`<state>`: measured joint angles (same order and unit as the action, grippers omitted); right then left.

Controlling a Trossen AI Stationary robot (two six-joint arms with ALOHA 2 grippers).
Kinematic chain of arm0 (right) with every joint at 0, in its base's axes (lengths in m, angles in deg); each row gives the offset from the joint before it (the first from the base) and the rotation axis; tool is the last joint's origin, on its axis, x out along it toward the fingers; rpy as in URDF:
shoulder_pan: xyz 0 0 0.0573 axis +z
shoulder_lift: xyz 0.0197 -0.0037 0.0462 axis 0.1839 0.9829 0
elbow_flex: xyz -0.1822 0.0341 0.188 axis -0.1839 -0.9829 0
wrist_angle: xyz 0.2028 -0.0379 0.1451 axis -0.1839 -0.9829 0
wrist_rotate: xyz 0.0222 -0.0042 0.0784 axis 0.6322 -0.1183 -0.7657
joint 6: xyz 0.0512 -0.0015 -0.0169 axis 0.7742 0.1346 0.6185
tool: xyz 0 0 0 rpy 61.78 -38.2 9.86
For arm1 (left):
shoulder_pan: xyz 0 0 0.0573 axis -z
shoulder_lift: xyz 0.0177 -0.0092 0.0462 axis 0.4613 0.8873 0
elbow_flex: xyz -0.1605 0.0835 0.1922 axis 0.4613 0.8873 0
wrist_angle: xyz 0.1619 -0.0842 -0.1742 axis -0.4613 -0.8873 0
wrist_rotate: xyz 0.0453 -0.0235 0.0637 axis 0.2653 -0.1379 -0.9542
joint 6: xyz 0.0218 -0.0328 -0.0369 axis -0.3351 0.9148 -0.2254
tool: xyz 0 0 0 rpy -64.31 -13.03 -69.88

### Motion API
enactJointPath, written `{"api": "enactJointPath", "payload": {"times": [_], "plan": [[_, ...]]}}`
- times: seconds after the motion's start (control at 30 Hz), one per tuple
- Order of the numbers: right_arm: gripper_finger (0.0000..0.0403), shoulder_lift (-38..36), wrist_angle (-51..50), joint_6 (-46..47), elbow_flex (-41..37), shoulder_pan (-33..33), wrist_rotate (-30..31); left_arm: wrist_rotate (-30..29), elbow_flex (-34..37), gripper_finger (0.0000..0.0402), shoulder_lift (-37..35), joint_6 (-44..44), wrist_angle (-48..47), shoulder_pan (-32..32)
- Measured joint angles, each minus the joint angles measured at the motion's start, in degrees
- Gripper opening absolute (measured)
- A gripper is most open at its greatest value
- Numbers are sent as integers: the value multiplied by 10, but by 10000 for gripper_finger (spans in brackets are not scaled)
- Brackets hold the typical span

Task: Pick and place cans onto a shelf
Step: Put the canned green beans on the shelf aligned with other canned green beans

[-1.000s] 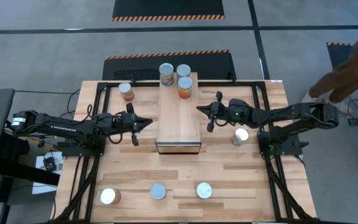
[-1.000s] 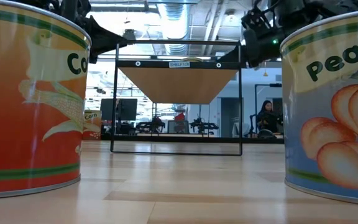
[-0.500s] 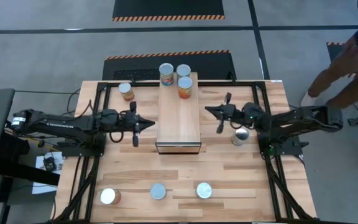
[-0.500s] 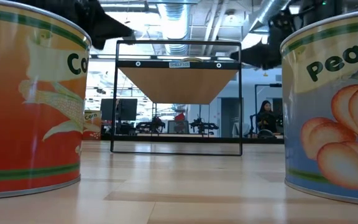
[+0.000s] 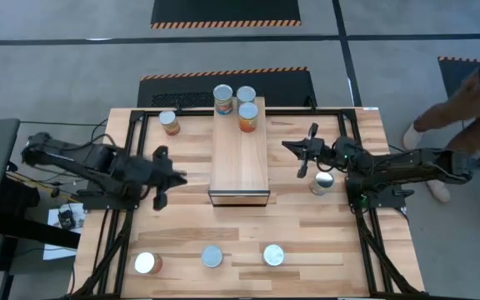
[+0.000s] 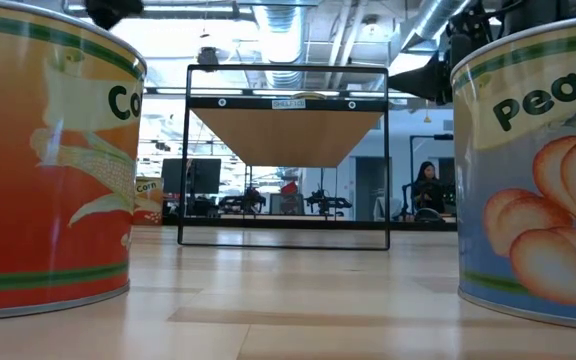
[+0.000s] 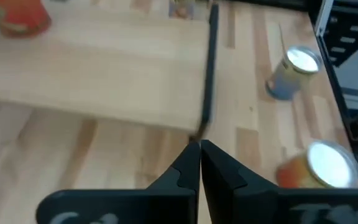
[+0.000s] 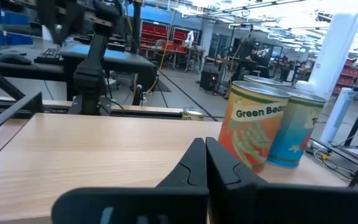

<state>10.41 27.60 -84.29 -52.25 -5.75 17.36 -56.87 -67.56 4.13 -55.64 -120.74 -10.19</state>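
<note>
The shelf (image 5: pixel 238 154) is a long light-wood box in the middle of the table, its dark open end (image 6: pixel 284 160) facing the near edge. Three cans (image 5: pixel 223 99) (image 5: pixel 246 94) (image 5: pixel 248 116) stand on its far end. They also show in the right wrist view (image 8: pixel 253 127). One can (image 5: pixel 169 122) stands on the table left of the shelf, one (image 5: pixel 322 182) right of it, and three (image 5: pixel 147 263) (image 5: pixel 212 256) (image 5: pixel 273 254) near the front edge. My left gripper (image 5: pixel 182 177) is shut and empty left of the shelf's near end. My right gripper (image 5: pixel 287 146) is shut and empty right of the shelf.
A black frame runs round the tabletop (image 5: pixel 307 225). A person (image 5: pixel 473 92) stands off the table's right side. In the low view a corn can (image 6: pixel 48 160) and a peach can (image 6: pixel 533 170) stand close on either side.
My left gripper has drawn back from the shelf toward the table's left and near edges. My right gripper has drawn back from the shelf toward the table's right edge. Both have stayed shut. No can has moved.
</note>
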Motion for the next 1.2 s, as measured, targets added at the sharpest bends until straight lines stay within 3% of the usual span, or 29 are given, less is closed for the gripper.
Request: {"api": "enactJointPath", "payload": {"times": [0.1, 0.23, 0.47, 0.7, 1.0, 1.2], "plan": [[6, 0, -2, 0, 0, -2, 1, -37, -37, 0, 35, 65, -45, 70], [5, 0, -3, 0, 0, -3, 1, -41, -86, 0, 109, 153, -110, 143], [9, 0, -10, 0, 0, -3, 2, -11, -190, 0, 265, 302, -224, 249], [5, 0, -14, -5, 0, -3, 2, 22, -269, 0, 386, 460, -267, 333], [4, 0, -12, -21, 1, -24, 2, 55, -285, 0, 438, 677, -259, 415], [9, 0, -17, -15, 1, -33, 2, 77, -285, 12, 443, 709, -253, 431]]}}
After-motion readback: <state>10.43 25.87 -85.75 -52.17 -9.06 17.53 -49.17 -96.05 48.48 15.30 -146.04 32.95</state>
